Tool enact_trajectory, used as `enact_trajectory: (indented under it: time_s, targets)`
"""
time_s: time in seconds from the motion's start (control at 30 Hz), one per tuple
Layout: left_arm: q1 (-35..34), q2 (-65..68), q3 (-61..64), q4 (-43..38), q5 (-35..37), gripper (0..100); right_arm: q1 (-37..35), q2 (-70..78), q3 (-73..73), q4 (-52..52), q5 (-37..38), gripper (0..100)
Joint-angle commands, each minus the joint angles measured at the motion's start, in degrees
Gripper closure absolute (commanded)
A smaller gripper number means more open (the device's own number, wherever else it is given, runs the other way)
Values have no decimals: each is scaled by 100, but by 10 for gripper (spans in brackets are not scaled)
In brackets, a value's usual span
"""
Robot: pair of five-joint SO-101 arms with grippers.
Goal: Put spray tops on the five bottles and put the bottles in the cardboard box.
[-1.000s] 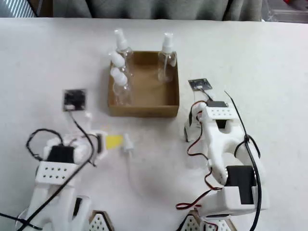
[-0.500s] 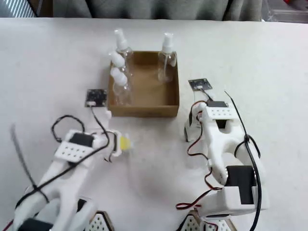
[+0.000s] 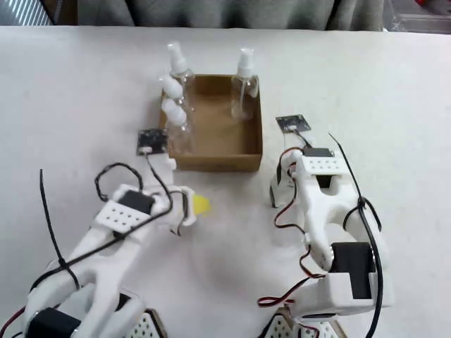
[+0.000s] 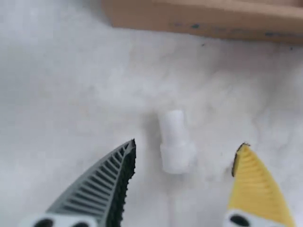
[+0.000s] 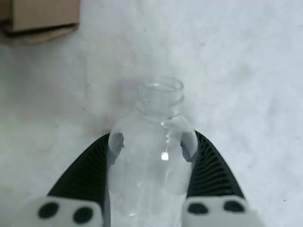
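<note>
A white spray top lies on the white table, between the spread grey and yellow fingers of my left gripper, which is open around it without touching. In the high view that gripper hangs just in front of the cardboard box, its yellow fingertip showing. My right gripper is shut on a clear bottle with a bare neck, to the right of the box. The right arm hides this bottle from above. Several capped bottles stand in the box.
The box's front wall is close beyond the spray top. A box corner lies beyond the held bottle. Loose cables trail from both arms. Bare table spreads to the far left and far right.
My left arm has swung right and toward the box, and its open gripper now covers the spray top that lay in the open. The right arm has kept still.
</note>
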Motion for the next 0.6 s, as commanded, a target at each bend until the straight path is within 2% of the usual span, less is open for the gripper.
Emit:
enact_trajectory:
  time_s: [0.0, 0.13, 0.37, 0.57]
  targets:
    - [303, 13, 281, -712, 167, 680, -48, -22, -105, -84, 53, 981]
    - [356, 13, 571, -1196, 730, 680, -48, -22, -105, -84, 53, 981]
    - [391, 382, 466, -1081, 747, 680, -48, -22, -105, -84, 53, 981]
    - [391, 1613, -563, -211, 782, 680, -110, -22, -105, -84, 53, 981]
